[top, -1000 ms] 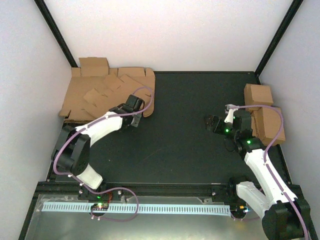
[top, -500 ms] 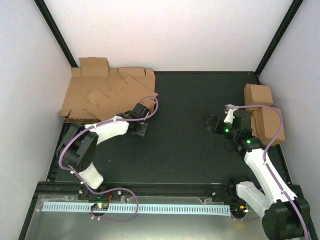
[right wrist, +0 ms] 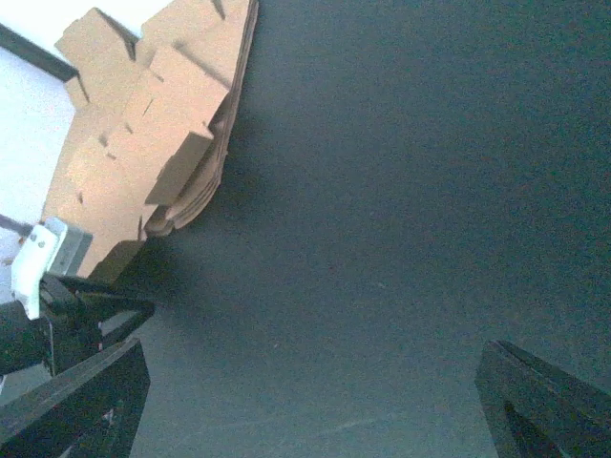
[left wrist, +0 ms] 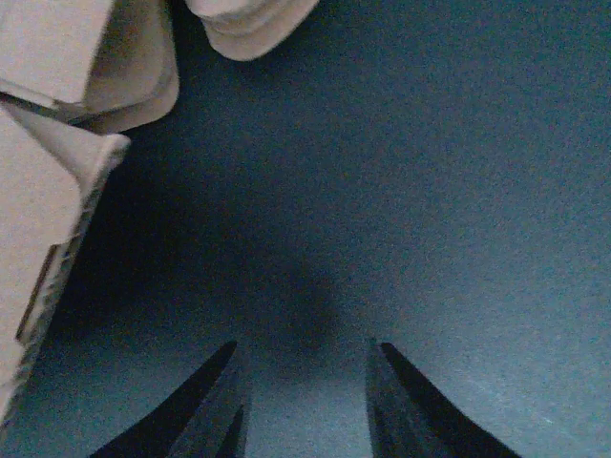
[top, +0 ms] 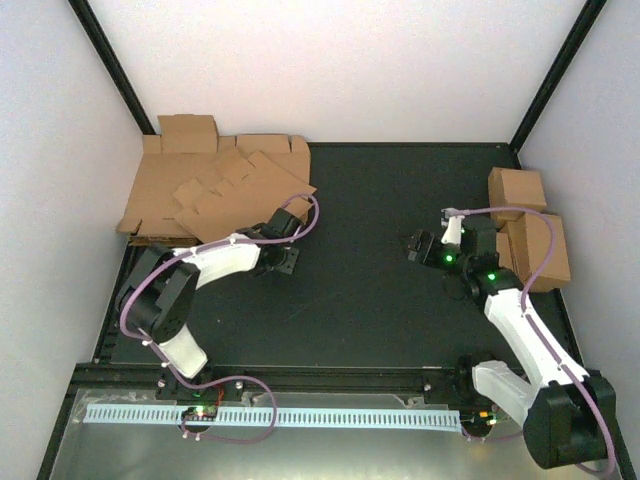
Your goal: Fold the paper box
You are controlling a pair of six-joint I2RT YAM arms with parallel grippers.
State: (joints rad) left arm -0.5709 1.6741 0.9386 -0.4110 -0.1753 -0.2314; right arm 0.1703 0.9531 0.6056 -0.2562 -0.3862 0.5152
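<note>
While lying askew on heap (top: 160, 195), paper box (top: 243, 188) is showing flat brown flaps
Both are gaping empty: left gripper (top: 284, 262), right gripper (top: 413, 246)

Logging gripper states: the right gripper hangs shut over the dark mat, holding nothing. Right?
Not shut. The right gripper hangs open over the dark mat, holding nothing; the right wrist view shows its fingers far apart.

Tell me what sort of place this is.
Probably a lab robot cell for box folding: white panel walls in a black frame enclose a dark table, with a heap of flat cardboard blanks and folded boxes.
</note>
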